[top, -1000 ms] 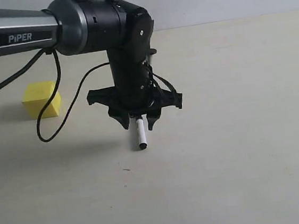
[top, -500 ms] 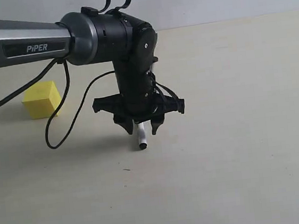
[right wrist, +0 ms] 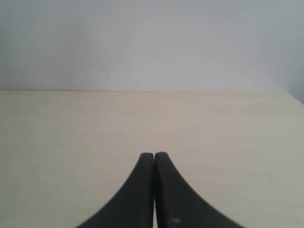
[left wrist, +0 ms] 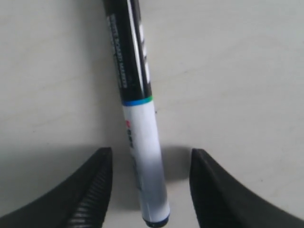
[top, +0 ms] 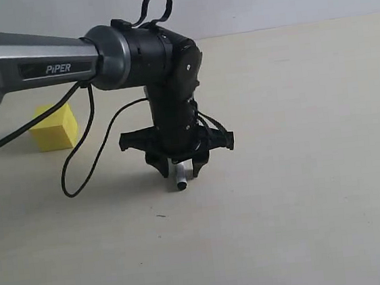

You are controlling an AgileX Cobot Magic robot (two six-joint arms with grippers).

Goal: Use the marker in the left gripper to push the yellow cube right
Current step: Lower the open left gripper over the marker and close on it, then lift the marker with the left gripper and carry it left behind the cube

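Out on the bench [top: 305, 205], the left fingers [left wrist: 92, 190] stand spread either side of the marker [left wrist: 142, 142], which seems to lie flat with gaps beside its white barrel, so the step in hand looks like grasping it, not pushing. The yellow cube [top: 54, 128] sits well apart to the left; next the fingers must close on the barrel and carry it to the cube's left side. The right fingers [right wrist: 142, 190] are pressed together, empty.
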